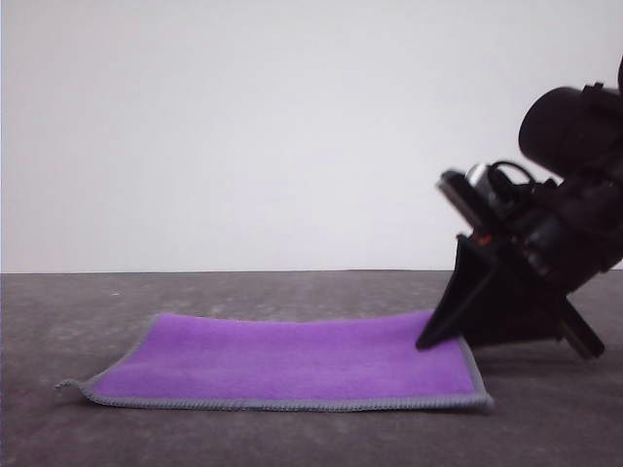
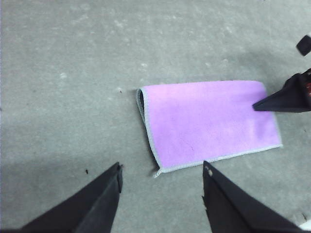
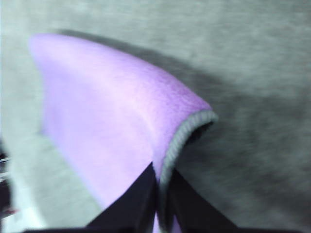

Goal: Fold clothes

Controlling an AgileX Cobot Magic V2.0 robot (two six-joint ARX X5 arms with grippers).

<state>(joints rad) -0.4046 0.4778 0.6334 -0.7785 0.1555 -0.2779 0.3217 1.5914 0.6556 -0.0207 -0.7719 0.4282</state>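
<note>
The clothes [image 1: 282, 370] are one small cloth lying purple side up on the grey table, doubled over, with grey stitched edging along its sides. My right gripper [image 1: 428, 341] sits at the cloth's right far corner. In the right wrist view its fingers [image 3: 146, 194] are pinched together on the grey-edged hem of the cloth [image 3: 107, 116], which arches up away from them. My left gripper [image 2: 163, 179] hangs open above bare table, just short of the cloth's [image 2: 209, 121] left end and apart from it. The right gripper's tip [image 2: 272, 103] touches the opposite end.
The grey, speckled table [image 1: 292, 438] stretches all around the cloth, with a plain white wall behind it. The bulky right arm [image 1: 574, 204] stands over the table's right side.
</note>
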